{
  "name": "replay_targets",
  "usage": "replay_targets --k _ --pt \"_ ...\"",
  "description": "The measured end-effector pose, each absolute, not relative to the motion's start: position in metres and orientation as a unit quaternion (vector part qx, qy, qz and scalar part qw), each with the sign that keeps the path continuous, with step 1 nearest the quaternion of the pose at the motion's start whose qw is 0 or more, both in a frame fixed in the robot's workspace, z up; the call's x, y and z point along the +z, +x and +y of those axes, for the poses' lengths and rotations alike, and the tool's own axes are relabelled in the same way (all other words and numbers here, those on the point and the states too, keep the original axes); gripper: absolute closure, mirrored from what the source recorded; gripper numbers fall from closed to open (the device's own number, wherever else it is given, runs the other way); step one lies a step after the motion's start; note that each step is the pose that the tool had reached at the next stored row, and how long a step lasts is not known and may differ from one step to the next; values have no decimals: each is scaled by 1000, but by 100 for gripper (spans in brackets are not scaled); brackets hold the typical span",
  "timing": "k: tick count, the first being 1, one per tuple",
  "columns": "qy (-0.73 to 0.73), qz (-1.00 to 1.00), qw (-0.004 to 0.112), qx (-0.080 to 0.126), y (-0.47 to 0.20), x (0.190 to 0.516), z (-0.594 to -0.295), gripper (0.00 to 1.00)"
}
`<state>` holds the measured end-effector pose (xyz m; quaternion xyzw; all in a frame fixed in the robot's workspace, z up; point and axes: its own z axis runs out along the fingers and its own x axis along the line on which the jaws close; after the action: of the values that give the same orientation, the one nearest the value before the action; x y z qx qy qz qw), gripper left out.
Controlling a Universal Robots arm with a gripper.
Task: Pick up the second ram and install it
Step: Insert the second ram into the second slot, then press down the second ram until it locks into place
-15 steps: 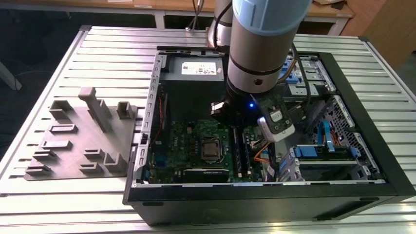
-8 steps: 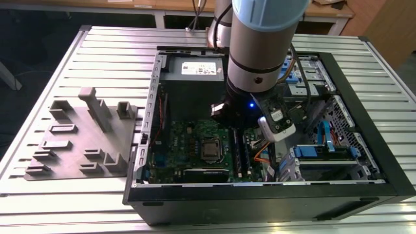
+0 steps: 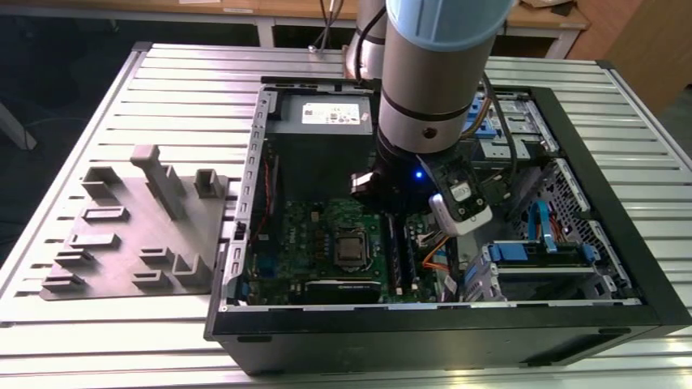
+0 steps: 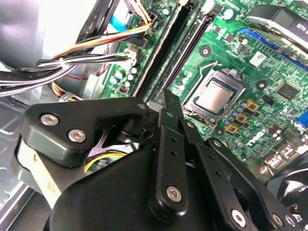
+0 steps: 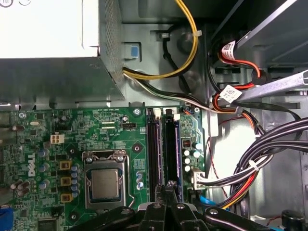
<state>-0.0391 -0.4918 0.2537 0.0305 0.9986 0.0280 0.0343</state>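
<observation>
My gripper (image 4: 166, 98) is low inside the open computer case, its black fingers pressed together with nothing visible between them. The tips (image 5: 166, 185) hover over two long black memory slots (image 5: 154, 149) (image 5: 172, 149) on the green motherboard (image 5: 72, 130). In the second wrist view the same slots (image 4: 168, 48) run away from the fingertips. The second ram is not distinguishable as a separate stick; whether one sits inside either slot I cannot tell. In the exterior view the arm's wrist (image 3: 427, 121) stands above the slots (image 3: 395, 251).
The processor socket (image 5: 103, 183) lies beside the slots. Bundled cables (image 5: 260, 154) run close on the other side. The grey power supply (image 3: 324, 117) fills the case's far end and a drive cage with blue tabs (image 3: 540, 251) its right. A grey holder block (image 3: 141, 235) sits on the slatted table.
</observation>
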Motion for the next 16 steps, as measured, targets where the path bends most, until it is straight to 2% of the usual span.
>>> replay_targets --k 16 --pt "30 999 35 18 -39 254 -492 93"
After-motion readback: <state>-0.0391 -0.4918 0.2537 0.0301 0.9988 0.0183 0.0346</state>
